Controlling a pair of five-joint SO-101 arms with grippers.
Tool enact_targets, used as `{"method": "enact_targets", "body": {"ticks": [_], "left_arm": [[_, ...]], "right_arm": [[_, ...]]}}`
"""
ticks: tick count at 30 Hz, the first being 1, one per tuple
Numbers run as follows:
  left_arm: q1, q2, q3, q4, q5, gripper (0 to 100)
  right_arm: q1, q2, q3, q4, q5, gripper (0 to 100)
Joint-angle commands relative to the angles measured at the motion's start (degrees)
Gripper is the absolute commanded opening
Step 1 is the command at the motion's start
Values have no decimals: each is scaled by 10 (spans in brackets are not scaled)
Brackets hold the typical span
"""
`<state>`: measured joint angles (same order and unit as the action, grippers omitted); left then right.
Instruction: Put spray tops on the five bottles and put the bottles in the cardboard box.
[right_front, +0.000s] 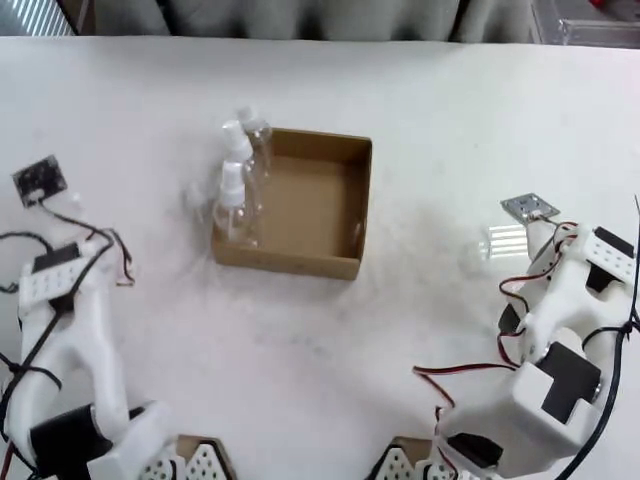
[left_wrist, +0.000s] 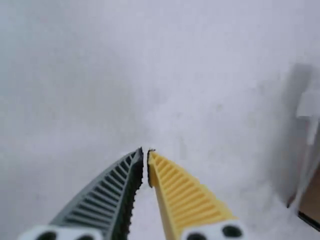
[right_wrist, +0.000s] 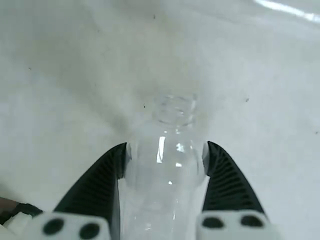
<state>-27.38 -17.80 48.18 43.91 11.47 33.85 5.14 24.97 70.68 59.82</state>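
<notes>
left gripper (left_wrist: 145, 152) closed, empty | right gripper (right_wrist: 166, 150) clamps capless bottle (right_wrist: 172, 125), base cut off | capped bottles (right_front: 238, 185) at cardboard box (right_front: 290, 260) wall, count unclear

Quick tally for you: one cardboard box (right_front: 285, 258). Spray-topped bottles (right_front: 238, 200): I count two for sure, maybe a third. They're clear and overlap, so I can't tell. One bare-necked bottle (right_wrist: 167, 170), no top on it. Two arms (right_front: 75, 340) (right_front: 560, 330), plus two little circuit boards (right_front: 38, 180) (right_front: 530, 208).
</notes>
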Motion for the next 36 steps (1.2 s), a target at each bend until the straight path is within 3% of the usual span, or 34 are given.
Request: {"method": "enact_targets", "body": {"ticks": [1, 6, 12, 15, 18, 26, 36], "left_arm": [[40, -1, -142, 137, 2, 28], [106, 0, -230, 230, 3, 28], [164, 0, -265, 231, 33, 32], [177, 0, -268, 215, 66, 111], [186, 0, -265, 210, 89, 189], [183, 116, -286, 147, 101, 190], [173, 227, -375, 140, 120, 191]], "right_arm": [[17, -15, -24, 7, 4, 29], [32, -15, -25, 5, 4, 29], [34, -10, -25, -17, 4, 29], [34, -10, -25, -16, 4, 29], [33, -10, -25, -16, 4, 22], [33, -10, -25, -16, 4, 16], [33, -10, -24, -16, 4, 16]]}}
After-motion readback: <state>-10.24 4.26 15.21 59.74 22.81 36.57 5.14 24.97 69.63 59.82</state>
